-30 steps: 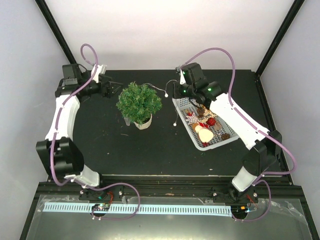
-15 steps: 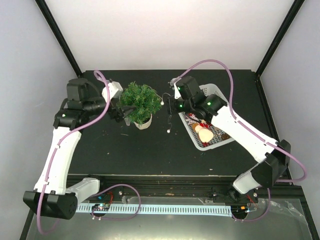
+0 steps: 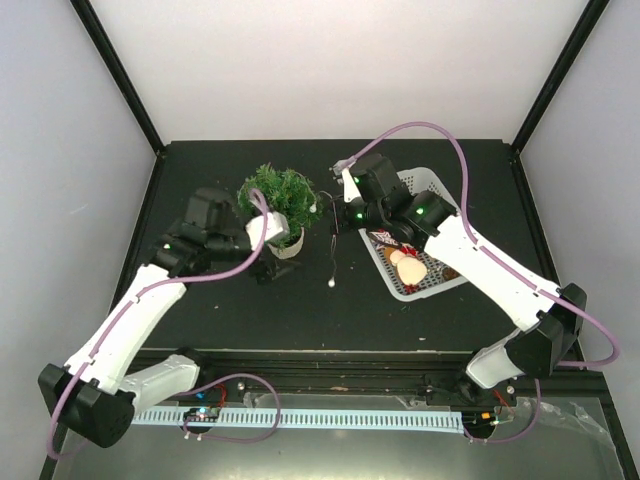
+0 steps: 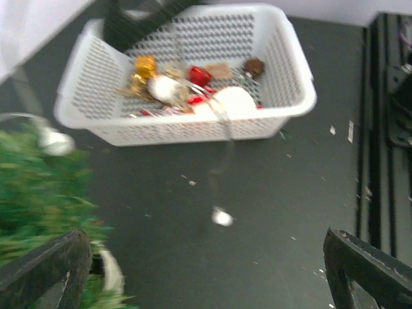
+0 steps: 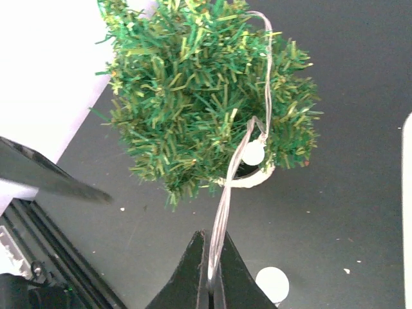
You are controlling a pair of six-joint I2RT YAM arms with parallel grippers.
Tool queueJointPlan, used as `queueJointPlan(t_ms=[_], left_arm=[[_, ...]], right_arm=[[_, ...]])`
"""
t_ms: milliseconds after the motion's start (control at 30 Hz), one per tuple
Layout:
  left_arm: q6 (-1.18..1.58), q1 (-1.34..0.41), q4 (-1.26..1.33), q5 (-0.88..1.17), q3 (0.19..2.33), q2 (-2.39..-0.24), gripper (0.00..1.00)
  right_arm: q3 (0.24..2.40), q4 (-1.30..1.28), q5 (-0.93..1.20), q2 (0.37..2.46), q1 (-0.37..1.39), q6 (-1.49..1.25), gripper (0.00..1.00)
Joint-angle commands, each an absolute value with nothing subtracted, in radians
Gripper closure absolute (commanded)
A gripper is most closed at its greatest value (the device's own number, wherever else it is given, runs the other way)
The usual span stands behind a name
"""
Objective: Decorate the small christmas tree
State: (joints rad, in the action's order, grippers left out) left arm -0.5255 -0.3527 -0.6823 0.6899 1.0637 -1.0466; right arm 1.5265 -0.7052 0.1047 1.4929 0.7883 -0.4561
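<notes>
The small christmas tree (image 3: 280, 197) stands in its white pot (image 3: 288, 243) at the table's middle back. A clear light string with white balls (image 5: 222, 206) is draped over the tree's right side. My right gripper (image 5: 211, 241) is shut on this string just right of the tree (image 5: 193, 96), and also shows in the top view (image 3: 332, 215). One ball (image 3: 331, 284) hangs below it. My left gripper (image 4: 203, 261) is open wide and empty, high by the near side of the tree (image 4: 38, 193), and also shows in the top view (image 3: 264, 267).
A white basket (image 3: 428, 185) of ornaments sits right of the tree, partly under my right arm. In the left wrist view the basket (image 4: 283, 58) holds red, gold, brown and white pieces. Black rails run along the near table edge.
My left arm swung from the back left round to the tree's near side. My right gripper moved left from the basket toward the tree, carrying the string, and the hanging ball moved with it.
</notes>
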Motion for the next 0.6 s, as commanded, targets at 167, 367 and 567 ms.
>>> queueJointPlan(t_ms=[167,367,567], left_arm=[[-0.481,-0.488,-0.461,0.638,0.895,-1.051,0.04],[-0.385,-0.506,-0.304,0.590,0.864,-1.093,0.01],[-0.351,-0.542,-0.192,0.612,0.853,-1.152,0.01]], right_arm=[[1.576,-0.655,0.210,1.509,0.794,-0.513,0.99],[1.576,-0.632,0.245,1.507,0.793,-0.535,0.99],[1.575,-0.612,0.273,1.505,0.795,-0.556,0.99]])
